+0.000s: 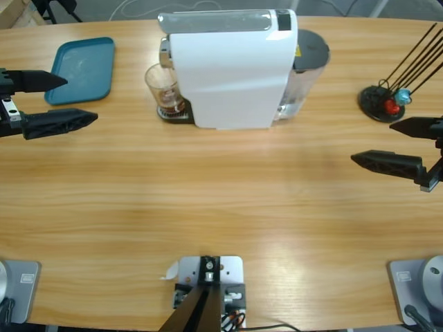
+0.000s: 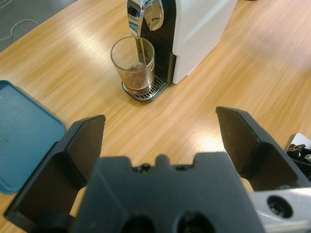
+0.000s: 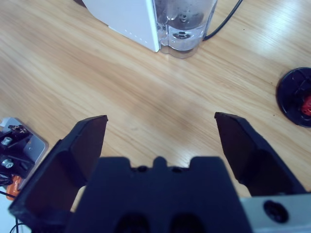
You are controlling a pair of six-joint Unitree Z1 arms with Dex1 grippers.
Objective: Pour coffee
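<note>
High view: long wooden table [image 1: 221, 207], white coffee machine [image 1: 232, 69] at top centre, clear glass [image 1: 164, 88] on its drip tray [image 1: 173, 114] at the left end under the spout. Coffee [image 1: 169, 107] as a shallow brown layer in the bottom of the glass, well clear of both grippers. Blue tray [image 1: 82, 70] at upper left, flat on the wood, just beyond the left gripper [image 1: 59, 100]. Left gripper in from the left edge, jaws spread wide, nothing between them, pointed toward the machine, well apart from the glass. Right gripper [image 1: 377, 143] in from the right edge, jaws likewise spread and holding nothing, near a black round stand [image 1: 381, 104] with thin black rods fanning up to the top right and a red and a blue capsule at its base. Left wrist view: glass [image 2: 133, 68] ahead between the parted jaws, thin dark stream from the chrome spout [image 2: 145, 17] down into the coffee [image 2: 136, 77], foam-topped, low in the glass; corner of the blue tray [image 2: 24, 136] at left. Right wrist view: bare wood ahead, machine's clear water tank [image 3: 184, 26] with a black cable [image 3: 223, 22] at top, black stand [image 3: 296, 97] at right edge, jaws wide apart and gripping nothing.
</note>
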